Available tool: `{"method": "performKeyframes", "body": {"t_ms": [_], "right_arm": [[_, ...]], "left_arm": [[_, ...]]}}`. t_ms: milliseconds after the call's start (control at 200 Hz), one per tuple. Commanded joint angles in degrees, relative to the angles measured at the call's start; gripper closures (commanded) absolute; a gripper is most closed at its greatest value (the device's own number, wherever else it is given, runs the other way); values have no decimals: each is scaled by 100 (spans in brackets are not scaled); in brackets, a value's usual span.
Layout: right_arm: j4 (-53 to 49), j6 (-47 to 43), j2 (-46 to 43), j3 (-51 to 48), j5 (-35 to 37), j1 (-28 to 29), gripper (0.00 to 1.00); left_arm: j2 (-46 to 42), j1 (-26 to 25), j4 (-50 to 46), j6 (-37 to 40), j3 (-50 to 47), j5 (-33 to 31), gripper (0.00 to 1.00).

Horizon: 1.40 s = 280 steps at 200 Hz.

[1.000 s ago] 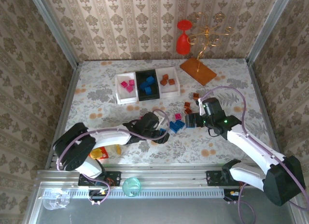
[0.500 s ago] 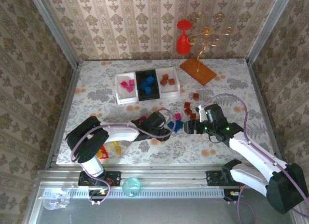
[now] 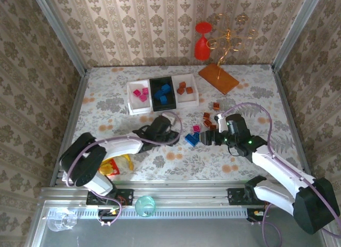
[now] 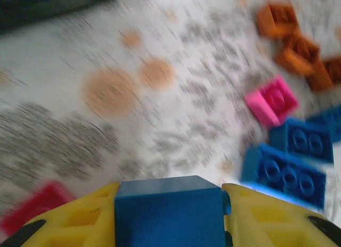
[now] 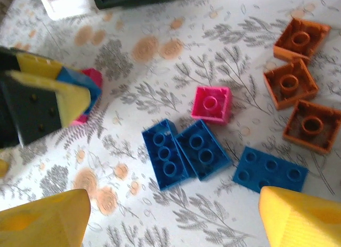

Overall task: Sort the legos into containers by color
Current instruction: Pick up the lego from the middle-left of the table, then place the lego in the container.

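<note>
Working the rig from my desk, I saw the yellow-and-red toy (image 3: 114, 165) lying at the near left of the table (image 3: 106, 106), beside the left arm. Toward the back the three trays stood side by side: the left white tray (image 3: 138, 107) held pink bricks (image 3: 141, 92), the black tray (image 3: 162, 81) held blue bricks (image 3: 162, 94), and the right white tray (image 3: 186, 100) held brown-orange bricks (image 3: 184, 88). The left gripper (image 4: 169, 217) was on the near side of those trays, its yellow fingers (image 4: 80, 223) clenched on a blue brick (image 4: 168, 204), one finger pressed to each side (that wrist picture was blurred, but the grip was plain). A lone pink brick (image 5: 91, 76) lay on the cloth just beside that gripper. To its right lay the loose heap: a pair of loose blue bricks (image 5: 166, 154) touching side by side, a loose pink brick (image 5: 211, 104) just behind them, a six-stud blue brick (image 5: 269, 170) near them, and three loose brown-orange bricks (image 5: 290, 82) close together. The right gripper (image 5: 175, 200) hung over that heap with its fingers spread wide, grasping nothing. At the back right lay the orange-brown board (image 3: 218, 77), with a gold wire stand (image 3: 229, 40) rising from it.
</note>
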Motion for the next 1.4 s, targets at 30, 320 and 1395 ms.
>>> {"method": "performKeyframes", "body": {"t_ms": [30,320,1395], "right_arm": [[745,224,184,126,-195,83,16],[1125,396,624,214,-49,198,16],[197,521,2041,381,2135,1944,32]], "left_arm": [[-86,648,-140,303,611,-41,66],[1136,1484,-645,875,2323,-183,65],[416,1660,-413,916,2345,538,30]]}}
